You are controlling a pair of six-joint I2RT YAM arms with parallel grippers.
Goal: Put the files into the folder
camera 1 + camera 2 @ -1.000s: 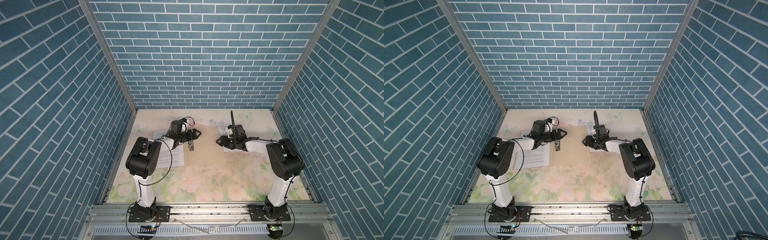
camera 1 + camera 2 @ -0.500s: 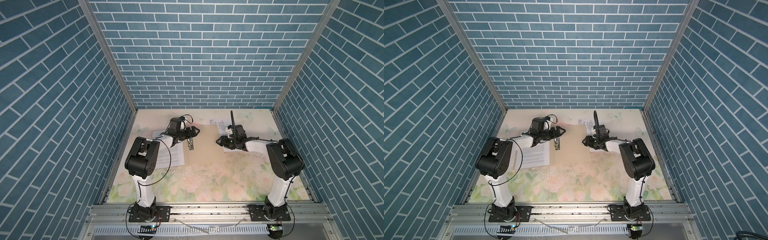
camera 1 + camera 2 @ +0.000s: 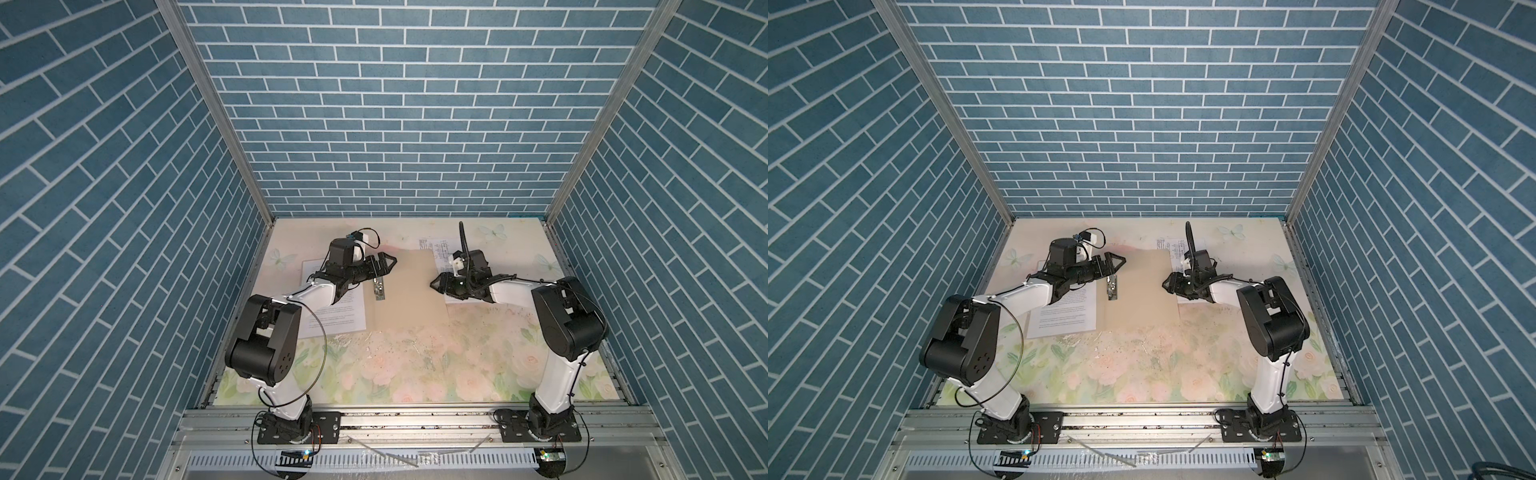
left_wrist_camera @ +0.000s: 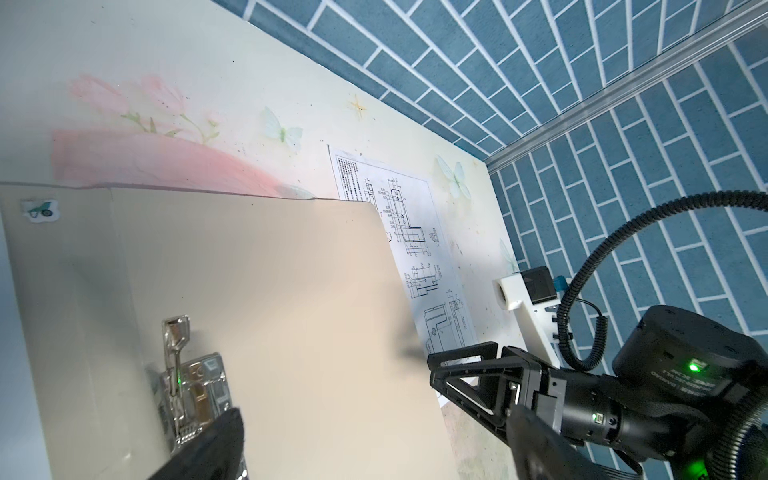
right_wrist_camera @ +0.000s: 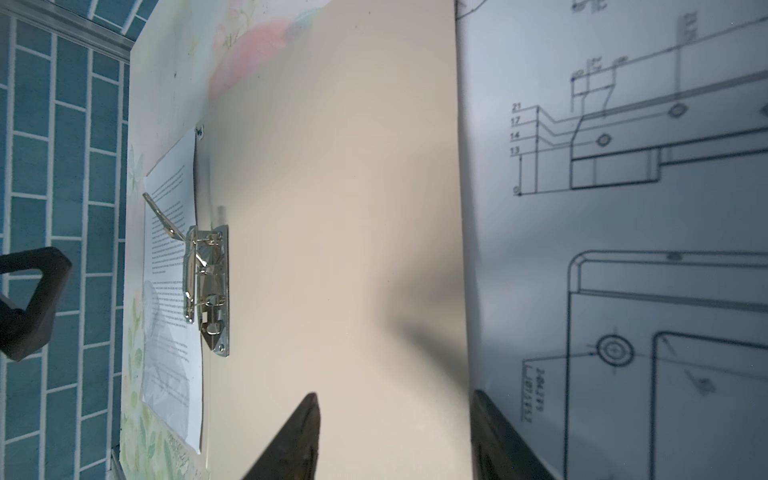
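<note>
The beige folder (image 3: 409, 299) lies flat in the middle of the flowered table (image 3: 415, 374), with a metal clip (image 3: 379, 289) fixed near its left edge and the clip's lever standing up at a slant. The sheet of text (image 3: 336, 316) lies on the table just left of the folder. The sheet of drawings (image 4: 419, 257) lies along the folder's right edge, with its near part hidden by the right arm in both top views. The left gripper (image 3: 384, 266) hovers over the far-left part of the folder, near the far end of the clip. Its jaws are spread wide and nothing is between them. In the left wrist view one of its fingers (image 4: 212, 444) overlaps the end of the clip, but I cannot tell whether it touches. The right gripper (image 3: 436, 285) sits low at the folder's right edge with its jaws partly apart. One finger is over the folder and the other over the drawing sheet, and it grips neither.
</note>
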